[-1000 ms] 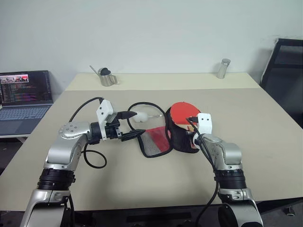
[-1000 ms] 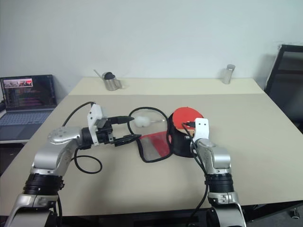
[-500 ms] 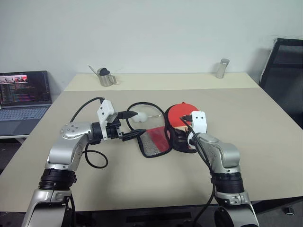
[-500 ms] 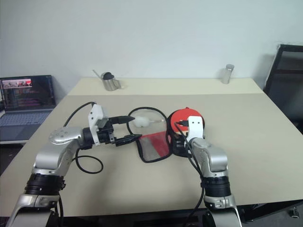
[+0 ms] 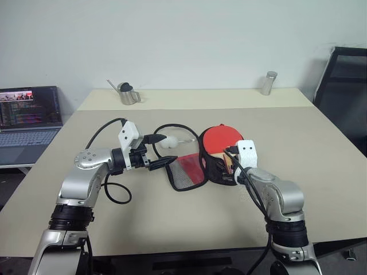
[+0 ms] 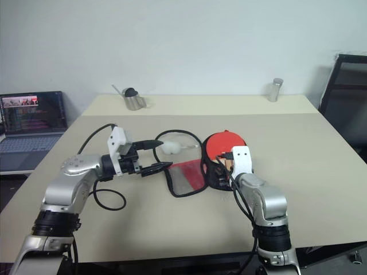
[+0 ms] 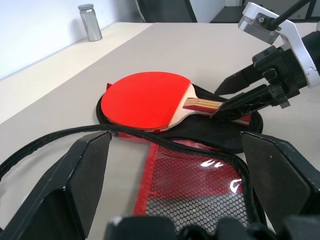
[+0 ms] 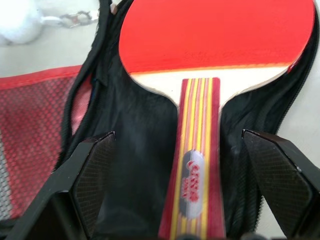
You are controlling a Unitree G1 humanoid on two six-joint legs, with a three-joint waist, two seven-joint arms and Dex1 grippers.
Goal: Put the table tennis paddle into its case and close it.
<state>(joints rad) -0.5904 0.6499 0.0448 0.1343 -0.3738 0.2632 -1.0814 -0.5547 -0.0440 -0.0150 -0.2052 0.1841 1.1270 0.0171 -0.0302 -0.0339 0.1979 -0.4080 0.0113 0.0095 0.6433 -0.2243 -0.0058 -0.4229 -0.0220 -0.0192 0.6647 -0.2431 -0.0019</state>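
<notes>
Paddle (image 7: 145,97) lies in the open case (image 7: 220,135); both grippers, right (image 7: 235,97) and left (image 5: 156,153), spread empty; fold flap (image 5: 186,171) squarely before zipping

smooth red rubber paddle (image 7: 142,97) with wooden handle, black fabric case (image 8: 125,145).

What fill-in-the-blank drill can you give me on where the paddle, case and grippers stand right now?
1. The paddle lies on the black half of the open ____.
2. The right gripper has its fingers ____ on either side of the paddle's handle.
3. The case's flap has a black edge and a red ____ pocket.
4. The left gripper is ____, beside the flap.

Missing words: case; open; mesh; open
</notes>
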